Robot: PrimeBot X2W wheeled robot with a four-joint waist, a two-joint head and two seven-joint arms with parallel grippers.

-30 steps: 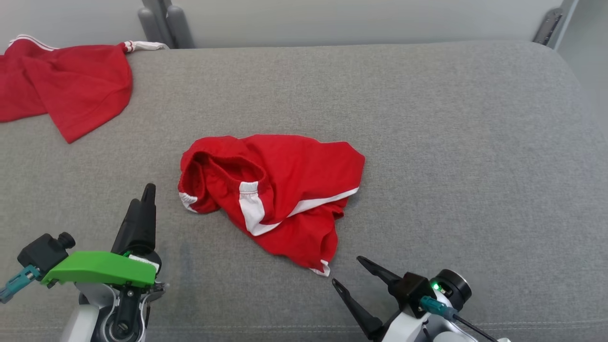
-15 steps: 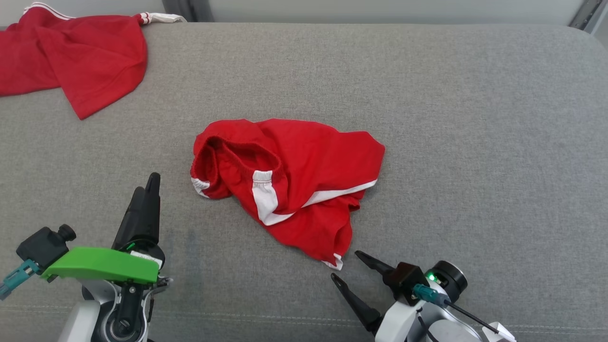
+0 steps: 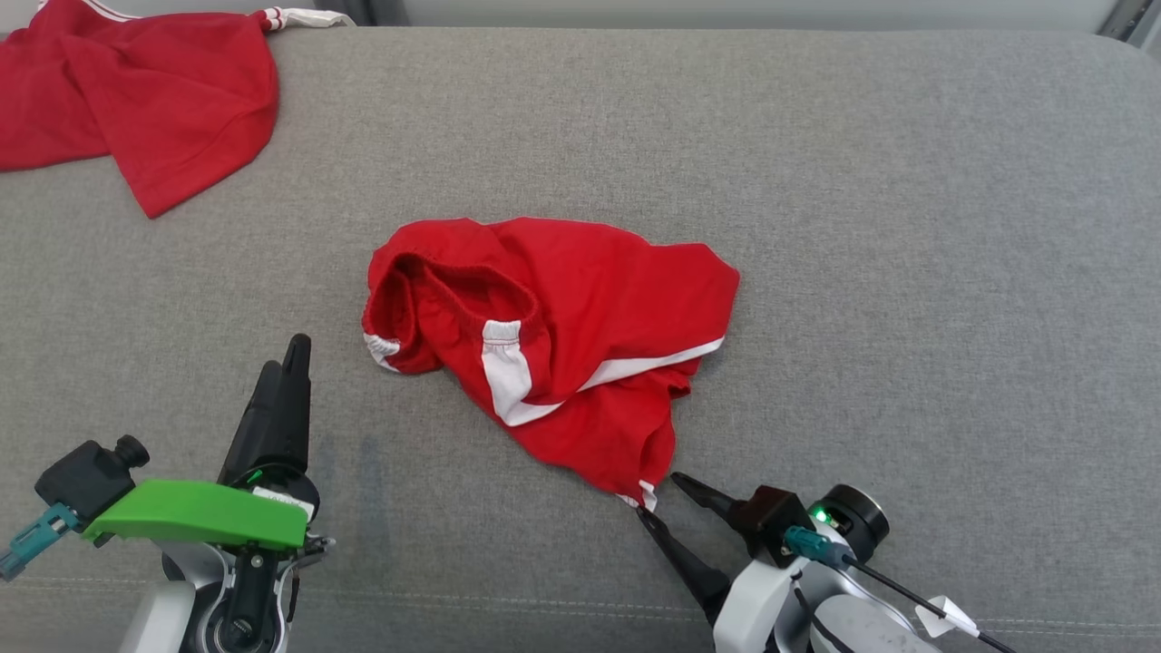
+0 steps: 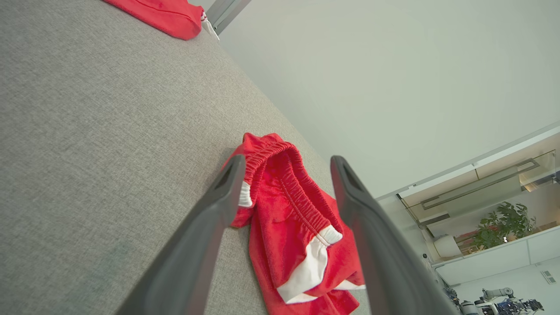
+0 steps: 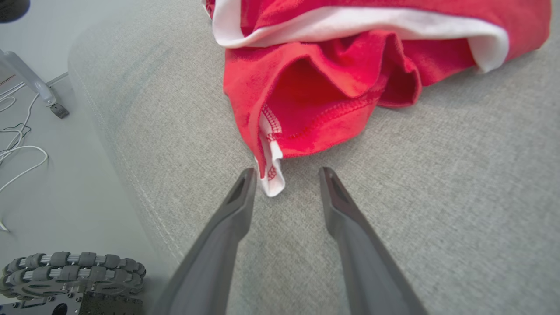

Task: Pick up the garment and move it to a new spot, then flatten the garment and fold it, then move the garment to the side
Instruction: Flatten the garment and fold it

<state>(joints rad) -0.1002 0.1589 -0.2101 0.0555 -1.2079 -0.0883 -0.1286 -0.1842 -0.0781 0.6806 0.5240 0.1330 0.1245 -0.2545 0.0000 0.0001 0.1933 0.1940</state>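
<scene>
Grey cushion (image 3: 907,227): R gripper (image 3: 659,494) closer to garment (image 3: 580,336) corner, jaws narrower.

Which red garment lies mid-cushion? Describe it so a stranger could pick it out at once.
Start from the wide grey cushion and look at its middle, not the far left corner where the other red garment lies. The crumpled red shorts there show a gathered elastic waistband and white side stripes, and their white-tipped corner lies at the tips of the right pincer.
</scene>
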